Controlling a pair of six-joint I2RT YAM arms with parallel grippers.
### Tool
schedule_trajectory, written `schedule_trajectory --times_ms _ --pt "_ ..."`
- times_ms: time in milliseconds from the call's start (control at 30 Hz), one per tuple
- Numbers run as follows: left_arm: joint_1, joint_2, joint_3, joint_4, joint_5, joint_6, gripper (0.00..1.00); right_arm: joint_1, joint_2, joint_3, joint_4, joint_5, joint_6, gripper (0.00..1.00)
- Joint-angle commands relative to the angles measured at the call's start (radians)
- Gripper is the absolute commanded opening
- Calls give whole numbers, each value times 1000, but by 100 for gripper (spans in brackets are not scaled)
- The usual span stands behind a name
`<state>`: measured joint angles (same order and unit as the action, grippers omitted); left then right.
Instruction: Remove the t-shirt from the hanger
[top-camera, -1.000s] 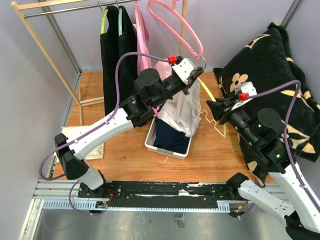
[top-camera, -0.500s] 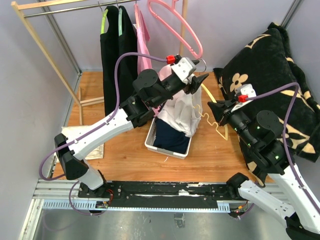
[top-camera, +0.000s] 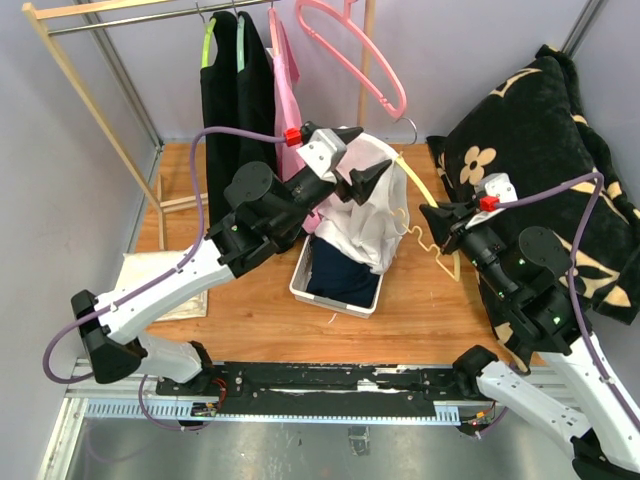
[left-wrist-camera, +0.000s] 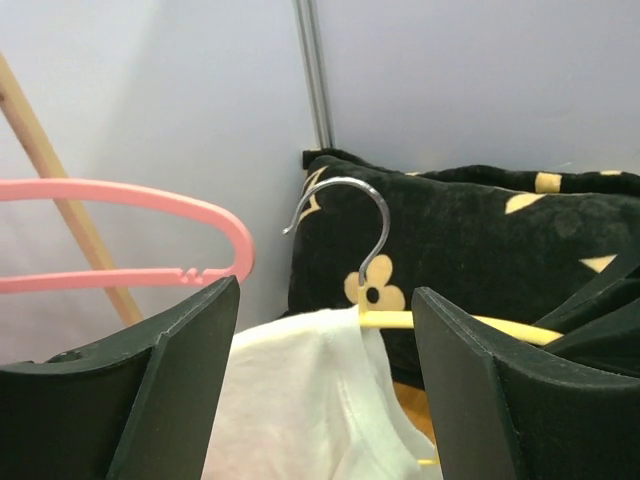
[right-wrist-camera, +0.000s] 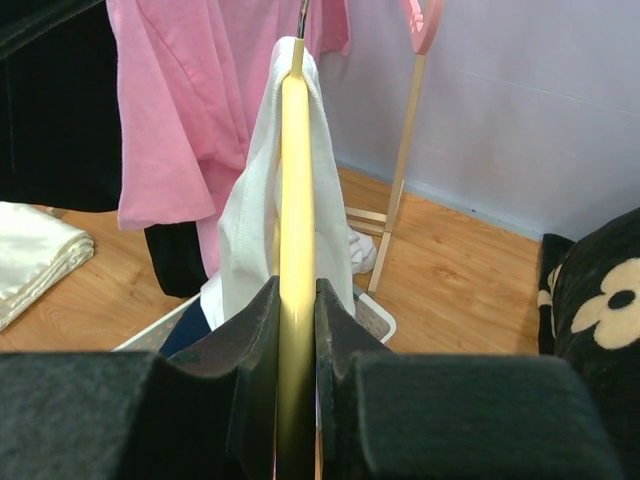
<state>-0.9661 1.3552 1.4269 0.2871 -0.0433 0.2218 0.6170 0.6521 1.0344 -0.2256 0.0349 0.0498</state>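
Your left gripper (top-camera: 368, 150) had swung back from the t-shirt (top-camera: 372, 215) with jaws apart and empty, while the right gripper (right-wrist-camera: 297, 300) stayed clamped on the hanger (right-wrist-camera: 296, 150) above the bin (top-camera: 300, 281), where the still-draped t-shirt could snag the hook (left-wrist-camera: 338, 181) under a sideways pull.

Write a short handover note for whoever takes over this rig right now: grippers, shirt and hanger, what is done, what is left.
Left gripper: open, empty, beside the white t-shirt.
Right gripper: shut on the yellow hanger, holding it up.
T-shirt: draped on the hanger's far arm, hanging over the bin.
Done: the hanger arm nearest the right gripper is bare.
To do: grip the shirt, pull it off the hanger.
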Motion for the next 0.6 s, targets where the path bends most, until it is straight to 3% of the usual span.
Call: schedule_trajectory --times_ms 0,433,567 --pt "-6 -9 -65 38 -70 -28 75 6 -41 -17 116 -17 -34 1" --pt "-5 77 -75 60 -91 -27 73 6 -104 -40 131 -68 -44 1" --pt "-5 89 -62 61 -105 -22 54 6 -110 -42 124 -70 -42 1"
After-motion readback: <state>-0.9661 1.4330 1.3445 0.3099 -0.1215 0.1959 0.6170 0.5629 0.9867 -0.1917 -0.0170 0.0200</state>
